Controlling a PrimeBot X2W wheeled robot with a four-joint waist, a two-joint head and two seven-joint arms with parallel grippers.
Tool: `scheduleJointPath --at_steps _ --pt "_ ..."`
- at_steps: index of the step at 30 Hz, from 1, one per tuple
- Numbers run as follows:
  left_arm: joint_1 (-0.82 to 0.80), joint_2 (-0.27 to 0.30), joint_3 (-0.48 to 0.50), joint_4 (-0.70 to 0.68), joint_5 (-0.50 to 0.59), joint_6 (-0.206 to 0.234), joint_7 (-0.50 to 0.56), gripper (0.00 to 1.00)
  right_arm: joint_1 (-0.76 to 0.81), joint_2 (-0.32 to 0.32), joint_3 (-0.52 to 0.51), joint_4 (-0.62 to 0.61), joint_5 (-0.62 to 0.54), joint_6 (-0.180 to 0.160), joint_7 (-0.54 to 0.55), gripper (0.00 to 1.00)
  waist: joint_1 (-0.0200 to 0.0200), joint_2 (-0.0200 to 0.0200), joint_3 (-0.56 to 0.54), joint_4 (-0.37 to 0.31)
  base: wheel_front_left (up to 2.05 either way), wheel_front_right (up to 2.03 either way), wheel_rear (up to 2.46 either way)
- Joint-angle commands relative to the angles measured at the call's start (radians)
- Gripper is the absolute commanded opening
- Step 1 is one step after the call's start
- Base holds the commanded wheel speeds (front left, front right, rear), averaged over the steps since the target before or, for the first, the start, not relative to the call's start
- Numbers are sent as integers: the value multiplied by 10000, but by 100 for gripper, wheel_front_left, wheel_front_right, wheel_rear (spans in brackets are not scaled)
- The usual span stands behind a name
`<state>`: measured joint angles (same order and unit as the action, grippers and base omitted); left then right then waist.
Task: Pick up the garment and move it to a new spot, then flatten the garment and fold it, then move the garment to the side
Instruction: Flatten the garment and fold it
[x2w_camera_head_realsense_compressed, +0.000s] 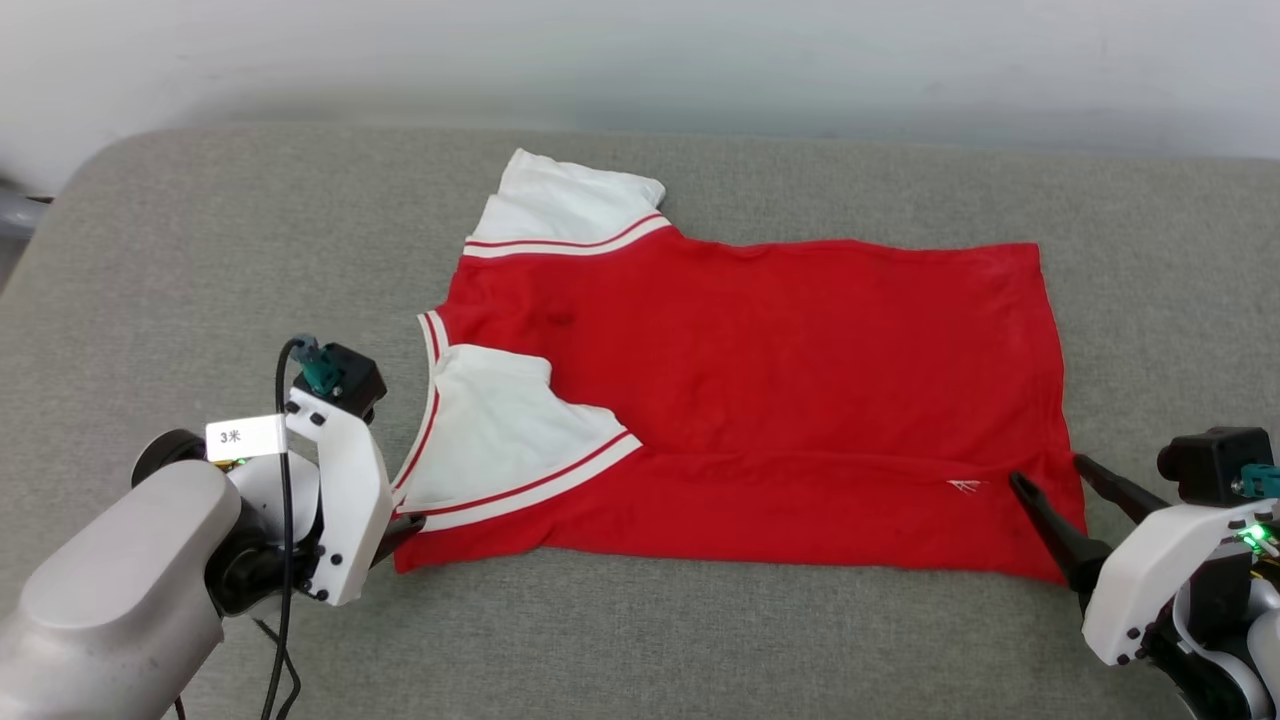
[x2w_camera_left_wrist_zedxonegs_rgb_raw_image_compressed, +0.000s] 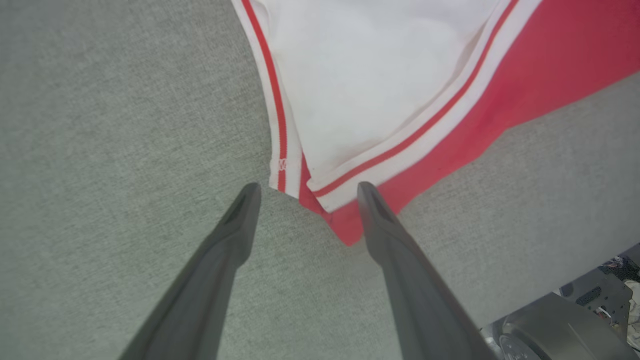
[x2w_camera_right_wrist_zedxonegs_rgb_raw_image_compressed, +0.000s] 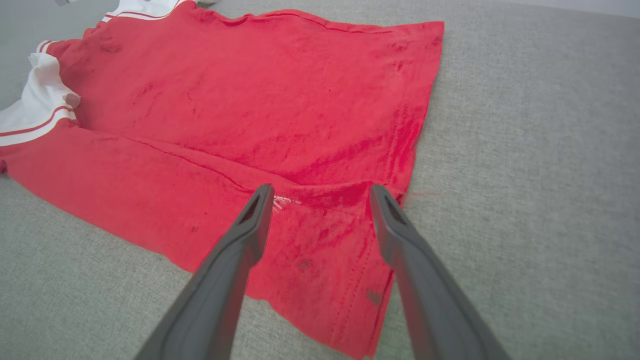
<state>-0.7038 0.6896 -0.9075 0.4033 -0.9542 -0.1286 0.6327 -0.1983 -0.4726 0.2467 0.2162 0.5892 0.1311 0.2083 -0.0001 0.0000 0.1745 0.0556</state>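
Fold step, I'd say: shirt lies flat mid-cushion, near edge lapped over w/ a sleeve on top. L gripper at 8 o'clock by sleeve corner, R gripper at 4 o'clock over hem corner. Both w/ fingers apart, holding nothing. Next prob.: regrip near edge, fold again.

Garment: soft matt knit cloth, lightly creased, same on red body and white sleeves. Cushion: grey woven fabric, coarse weave, matt. Fingers of right hand: dark smooth matt plastic; wrist shell: white plastic, slight sheen.
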Motion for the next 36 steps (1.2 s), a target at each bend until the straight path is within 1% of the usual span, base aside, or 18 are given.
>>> scheduleJointPath --at_steps 1,7,10,14,15,16,17,21,24,28,31,33,36 --pt "-116 17 -44 48 23 29 26 100 10 45 -15 -54 12 -8 13 100 1 0 92 -67 0 0 0" --pt "5 -234 -77 699 -145 72 92 100 -251 123 -45 -260 -135 -8 149 100 1 0 520 -336 0 0 0" --pt "120 -417 -262 1053 -167 54 128 100 -302 115 -71 -289 -179 -8 177 100 1 0 647 -429 0 0 0" --pt "287 -644 -472 1357 -459 33 302 100 -385 23 -86 -318 -167 -8 264 100 1 0 688 -501 0 0 0" --pt "296 -631 -575 1373 -482 22 370 70 -434 -17 -88 -339 -175 -8 283 100 1 0 677 -515 0 0 0" --pt "296 -607 -643 1376 -488 12 366 6 -489 -55 -85 -366 -173 -8 343 100 1 0 661 -524 0 0 0" --pt "282 -568 -719 1378 -465 6 333 0 -548 -104 -67 -398 -161 -8 391 100 1 0 632 -536 0 0 0" --pt "154 -368 -737 1216 -568 18 21 0 -785 -415 -105 -558 -142 -8 855 100 1 0 429 -537 0 0 0" --pt "-86 -188 -866 960 -496 13 -194 0 -1030 -811 2 -750 -59 -8 1691 100 1 0 258 -495 0 0 0" --pt "-298 36 -972 574 -558 11 -501 0 -1357 -1486 491 -1041 270 -8 3628 100 1 0 88 -433 0 0 0" --pt "-411 116 -1070 299 -514 10 -720 0 -1627 -1837 771 -1189 621 -8 4973 100 1 0 12 -370 0 0 0" --pt "-420 103 -1141 152 -501 10 -822 0 -1749 -1967 982 -1160 868 -8 5877 100 1 0 -8 -309 0 0 0" --pt "-508 73 -1277 -9 -438 9 -910 0 -1978 -1977 1195 -985 1083 -8 6915 100 1 0 25 -195 0 0 0"
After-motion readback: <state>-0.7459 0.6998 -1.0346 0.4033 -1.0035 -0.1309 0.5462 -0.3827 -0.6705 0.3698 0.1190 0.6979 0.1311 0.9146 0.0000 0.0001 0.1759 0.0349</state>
